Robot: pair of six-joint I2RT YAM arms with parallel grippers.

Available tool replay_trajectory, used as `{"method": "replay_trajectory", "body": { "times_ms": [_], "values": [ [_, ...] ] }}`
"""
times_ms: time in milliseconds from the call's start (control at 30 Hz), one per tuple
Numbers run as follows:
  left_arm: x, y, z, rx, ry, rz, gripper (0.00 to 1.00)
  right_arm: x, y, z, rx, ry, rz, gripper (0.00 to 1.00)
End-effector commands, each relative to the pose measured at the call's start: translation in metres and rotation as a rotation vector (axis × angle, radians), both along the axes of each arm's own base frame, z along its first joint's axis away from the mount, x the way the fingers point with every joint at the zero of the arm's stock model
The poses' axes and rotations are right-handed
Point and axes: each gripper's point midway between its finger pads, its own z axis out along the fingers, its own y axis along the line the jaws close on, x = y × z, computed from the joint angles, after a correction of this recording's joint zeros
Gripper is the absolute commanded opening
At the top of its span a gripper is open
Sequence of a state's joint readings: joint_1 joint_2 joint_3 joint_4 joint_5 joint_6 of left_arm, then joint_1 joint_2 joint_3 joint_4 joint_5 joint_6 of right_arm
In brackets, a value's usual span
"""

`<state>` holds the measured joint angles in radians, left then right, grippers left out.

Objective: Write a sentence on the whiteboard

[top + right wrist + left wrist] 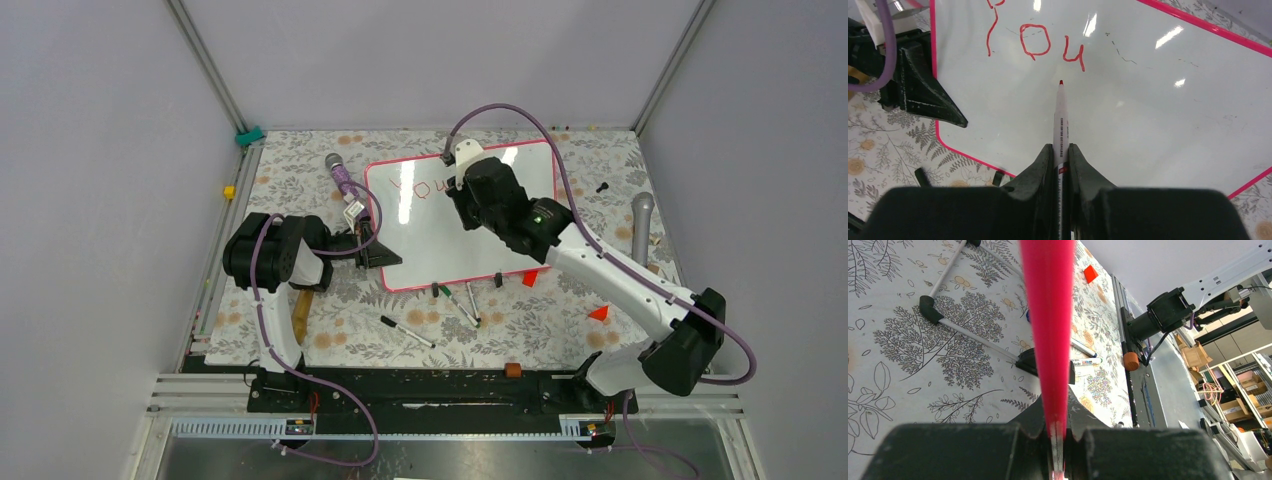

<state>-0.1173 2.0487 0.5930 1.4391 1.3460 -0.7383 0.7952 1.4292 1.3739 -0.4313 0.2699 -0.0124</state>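
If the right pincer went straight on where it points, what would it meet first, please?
Likely the whiteboard: the right pincer holds a marker whose tip aims just below the red letters.

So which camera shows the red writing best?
The right wrist view: the red letters "You" are large and sharp beyond the marker. The top view shows them small and faint; the left wrist view shows only the whiteboard edge.

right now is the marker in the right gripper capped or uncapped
Uncapped: the marker shows a bare red tip, aimed at the whiteboard below the red letters; the right gripper is shut on it.
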Motion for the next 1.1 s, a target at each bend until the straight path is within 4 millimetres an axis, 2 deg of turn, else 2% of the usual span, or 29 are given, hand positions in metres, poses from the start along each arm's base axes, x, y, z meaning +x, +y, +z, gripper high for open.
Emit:
{"method": "replay_trajectory", "body": {
  "times_ms": [0, 167, 333, 500, 700, 1067],
  "values": [
    [-0.002, 0.0, 0.003, 0.002, -0.075, 0.002, 0.0, -0.007, 0.019, 0.012, 0.116, -0.019, 0.027, 0.0],
    [-0.002, 0.0, 0.003, 0.002, -0.076, 0.004, 0.0, -0.005, 0.01, 0.011, 0.169, -0.052, -0.103, 0.0],
    [-0.002, 0.0, 0.002, 0.002, -0.074, 0.003, 0.0, -0.012, 0.012, 0.01, 0.258, -0.067, -0.17, 0.0],
    [-0.002, 0.0, 0.002, 0.002, -0.069, 0.001, 0.0, -0.019, 0.017, 0.008, 0.278, -0.057, -0.137, 0.0],
    [-0.002, 0.0, 0.002, 0.001, -0.068, -0.001, 0.0, -0.031, 0.028, 0.008, 0.295, -0.07, -0.001, 0.0],
    [-0.006, 0.0, 0.002, 0.011, -0.134, 0.007, 0.0, -0.025, 0.024, 0.003, 0.256, -0.082, -0.028, 0.0]
  ]
}}
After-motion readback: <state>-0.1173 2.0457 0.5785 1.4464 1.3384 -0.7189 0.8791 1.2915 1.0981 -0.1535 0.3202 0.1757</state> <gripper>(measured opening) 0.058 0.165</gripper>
